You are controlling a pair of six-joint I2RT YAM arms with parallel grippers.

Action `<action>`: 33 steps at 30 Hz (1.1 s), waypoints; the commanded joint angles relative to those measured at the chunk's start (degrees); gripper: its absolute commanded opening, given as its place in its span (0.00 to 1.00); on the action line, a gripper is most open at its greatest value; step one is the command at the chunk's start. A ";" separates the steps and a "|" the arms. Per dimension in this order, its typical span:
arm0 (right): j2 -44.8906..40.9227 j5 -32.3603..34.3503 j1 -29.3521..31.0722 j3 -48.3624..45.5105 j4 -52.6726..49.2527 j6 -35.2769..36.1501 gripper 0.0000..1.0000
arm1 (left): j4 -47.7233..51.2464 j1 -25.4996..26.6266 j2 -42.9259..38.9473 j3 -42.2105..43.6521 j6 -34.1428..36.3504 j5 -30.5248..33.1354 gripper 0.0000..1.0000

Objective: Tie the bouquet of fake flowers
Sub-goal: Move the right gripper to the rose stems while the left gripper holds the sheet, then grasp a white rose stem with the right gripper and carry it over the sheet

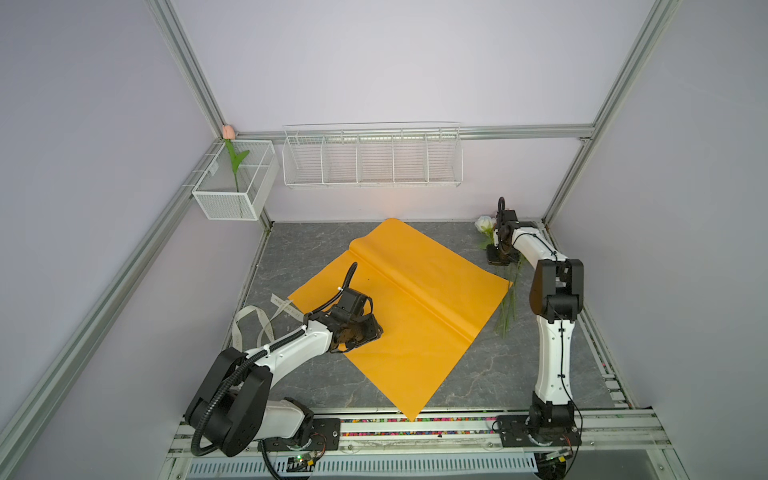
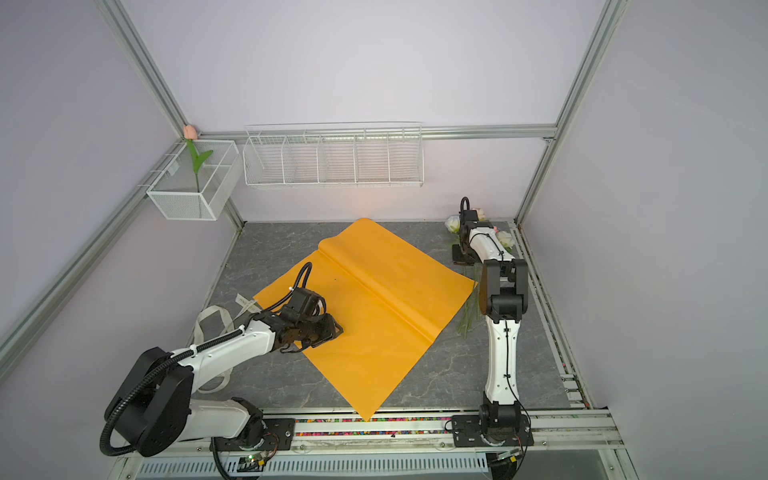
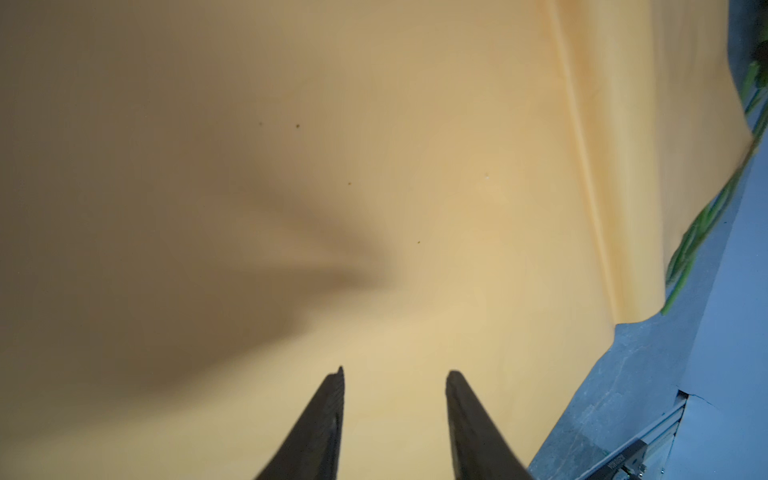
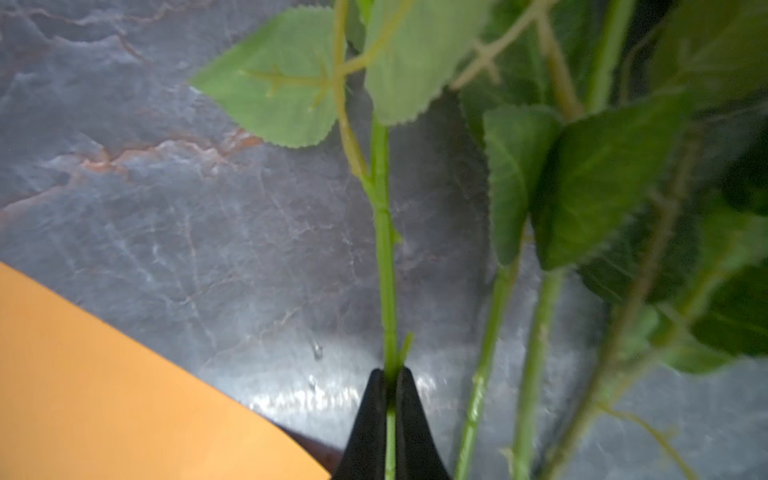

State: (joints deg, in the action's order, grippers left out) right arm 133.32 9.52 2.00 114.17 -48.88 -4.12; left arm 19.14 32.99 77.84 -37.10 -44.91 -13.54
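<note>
The bouquet of fake flowers lies loose on the grey table at the far right, with a white rose (image 1: 484,224) (image 2: 453,224) and long green stems (image 1: 509,303) (image 2: 469,311). My right gripper (image 1: 498,255) (image 2: 463,254) (image 4: 390,374) is shut on one leafy stem (image 4: 384,249); other stems (image 4: 536,332) lie beside it. The orange wrapping paper (image 1: 415,299) (image 2: 374,291) (image 4: 104,395) lies spread out in the middle of the table. My left gripper (image 1: 372,330) (image 2: 334,330) (image 3: 395,372) hovers open over the paper (image 3: 374,166), with nothing between its fingers.
A pale ribbon (image 1: 249,320) (image 2: 212,316) lies looped left of the paper, by the left arm. A white wire rack (image 1: 372,158) hangs on the back wall. A mesh box (image 1: 235,195) at the back left holds a pink tulip (image 1: 227,132).
</note>
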 commanded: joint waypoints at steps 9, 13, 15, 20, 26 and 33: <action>-24.03 9.28 -0.31 -7.74 -2.95 5.09 0.06 | -4.46 -0.21 -0.31 5.72 -3.40 -2.06 0.41; -28.10 -0.15 -0.58 -12.65 -0.29 3.45 0.06 | -5.39 -0.13 -4.11 9.79 -6.86 -1.17 0.40; -29.64 -7.07 -0.44 -14.87 0.14 0.46 0.06 | -6.92 0.42 -7.13 12.39 -9.19 -0.89 0.40; -37.64 -20.83 1.78 -27.24 6.03 -8.43 0.06 | -11.59 4.23 -12.90 16.66 -14.84 0.09 0.40; -44.64 -23.12 16.02 -42.12 19.34 -23.18 0.06 | 0.87 4.37 -21.76 10.72 -9.76 7.19 0.43; -30.18 -16.12 32.97 -33.40 26.35 -31.31 0.07 | 3.37 0.26 -27.69 11.15 -5.76 10.01 0.43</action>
State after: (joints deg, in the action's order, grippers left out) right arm 95.64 -8.84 31.09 75.31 -27.62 -29.54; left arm 18.87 35.44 50.41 -25.56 -53.04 -5.89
